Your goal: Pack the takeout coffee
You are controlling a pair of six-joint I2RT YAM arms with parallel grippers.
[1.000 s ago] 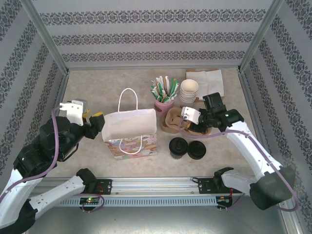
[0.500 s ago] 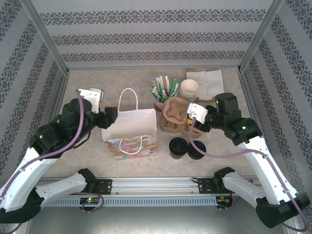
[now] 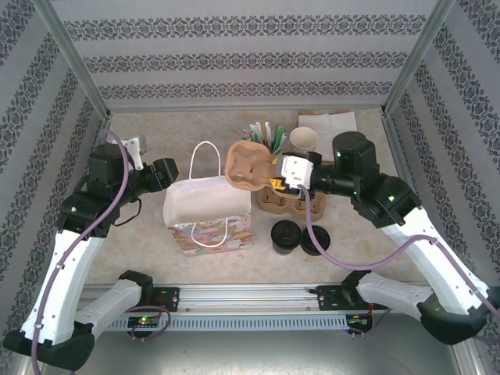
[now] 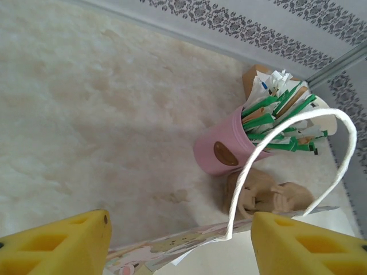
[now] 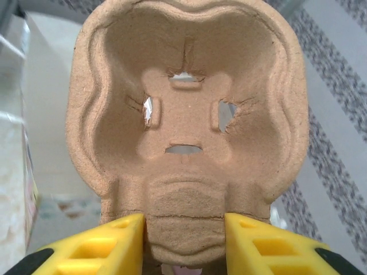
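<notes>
Tabletop [image 3: 180, 129] holds takeout coffee [image 3: 286, 236] just nearside of right gripper [image 3: 275, 181] clamping cup carrier [image 3: 248, 166].

No text, brand or number can be read. The paper bag [image 3: 208, 212] carries a coloured print along its base and the pink cup [image 4: 221, 152] a brown oval mark, both too blurred to read.

A white paper bag [image 3: 207, 205] with cord handles is found upright on the tabletop [image 3: 172, 133]. A pulp cup carrier [image 3: 248, 166] is seen in the air above its right edge, and a second carrier [image 3: 283, 205] lies beside the bag. A pink cup [image 4: 221, 152] is packed with green-and-white sachets. Lidless cream cups [image 3: 303, 141] are stacked nearby.
</notes>
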